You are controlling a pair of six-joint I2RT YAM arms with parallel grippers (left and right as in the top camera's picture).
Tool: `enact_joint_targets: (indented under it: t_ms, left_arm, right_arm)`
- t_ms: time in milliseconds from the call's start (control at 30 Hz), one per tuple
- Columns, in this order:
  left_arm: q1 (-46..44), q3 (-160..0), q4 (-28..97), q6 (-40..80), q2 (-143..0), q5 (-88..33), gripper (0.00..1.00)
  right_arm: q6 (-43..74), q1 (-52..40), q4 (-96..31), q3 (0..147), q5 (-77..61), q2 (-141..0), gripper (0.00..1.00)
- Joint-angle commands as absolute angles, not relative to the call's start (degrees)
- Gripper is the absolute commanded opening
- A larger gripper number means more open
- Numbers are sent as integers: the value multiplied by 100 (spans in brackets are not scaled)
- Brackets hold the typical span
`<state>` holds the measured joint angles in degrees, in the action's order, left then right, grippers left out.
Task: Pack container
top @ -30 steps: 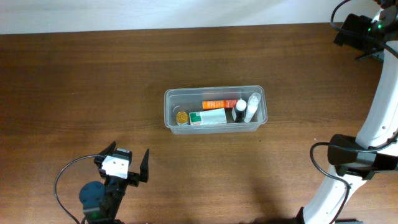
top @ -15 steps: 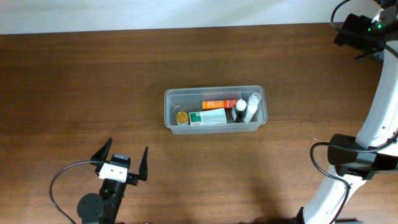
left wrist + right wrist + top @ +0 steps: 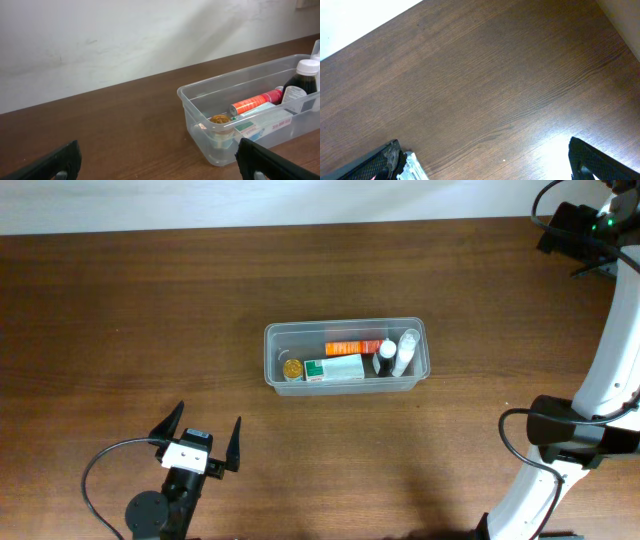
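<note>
The clear plastic container (image 3: 272, 352) stands at the table's middle. It holds an orange tube (image 3: 352, 346), a green and white box (image 3: 334, 368), a dark bottle (image 3: 385, 358), a white bottle (image 3: 405, 352) and a gold-lidded jar (image 3: 291, 368). My left gripper (image 3: 206, 420) is open and empty near the front left, well short of the container. The left wrist view shows it (image 3: 160, 169) facing the container (image 3: 192, 107). My right gripper (image 3: 556, 232) is open and empty at the far right corner. In the right wrist view it (image 3: 485, 167) hangs over bare wood.
The brown wooden table (image 3: 130, 310) ends at a white wall along the back. The right arm's white links and black cable (image 3: 600, 380) stand along the right edge. A corner of the container (image 3: 412, 169) shows beside the right gripper's left finger.
My left gripper has risen a little and stays open. The right arm and the container have not moved.
</note>
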<state>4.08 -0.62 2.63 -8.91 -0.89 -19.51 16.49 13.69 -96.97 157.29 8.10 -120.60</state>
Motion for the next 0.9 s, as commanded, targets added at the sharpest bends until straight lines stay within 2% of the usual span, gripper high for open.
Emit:
enact_joint_targets:
  t_ms: [0,867]
  left_arm:
    - [390,-54,314,-862,-30,-1911,99]
    - [390,-54,314,-862,-30,-1911,99]
  right_arm:
    - [1675,1391,-9730,15777,860,-11996,98]
    - [1675,1374,-9732,15777,860,-11902,98]
